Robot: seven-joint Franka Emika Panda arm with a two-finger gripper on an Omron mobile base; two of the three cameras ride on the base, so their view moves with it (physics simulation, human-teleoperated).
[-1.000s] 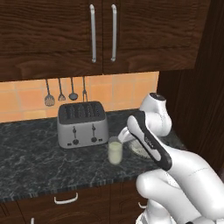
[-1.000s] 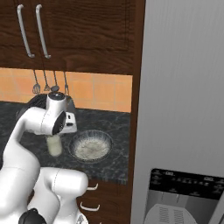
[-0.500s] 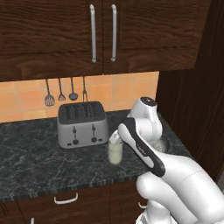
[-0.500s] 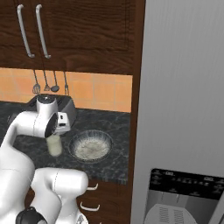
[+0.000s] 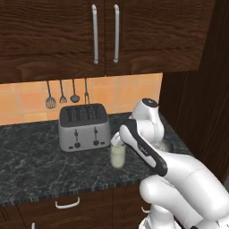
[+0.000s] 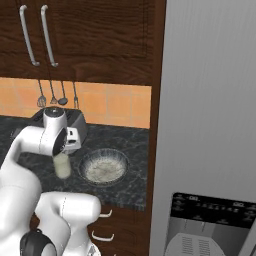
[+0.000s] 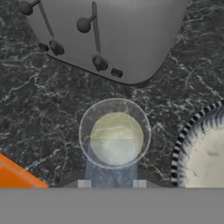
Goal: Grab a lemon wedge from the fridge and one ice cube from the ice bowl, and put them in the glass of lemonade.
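- On the dark counter point(image 5: 36, 170), left to right, we see the toaster point(image 5: 84, 127), the glass of lemonade point(image 5: 118, 155), and the ice bowl point(image 6: 103, 167).
- We judge the glass fragile and easily tipped, so nothing should knock it.
- It holds pale yellow liquid; the bowl just beside it holds whitish ice.
- Our gripper point(image 6: 64, 150) hangs right above the glass, jaws narrowed on a pale, bluish, see-through ice cube point(image 7: 111, 173), which we judge slippery.

Glossy white rounded arm point(image 5: 179, 174) with dark joint seams and grey-capped wrist.
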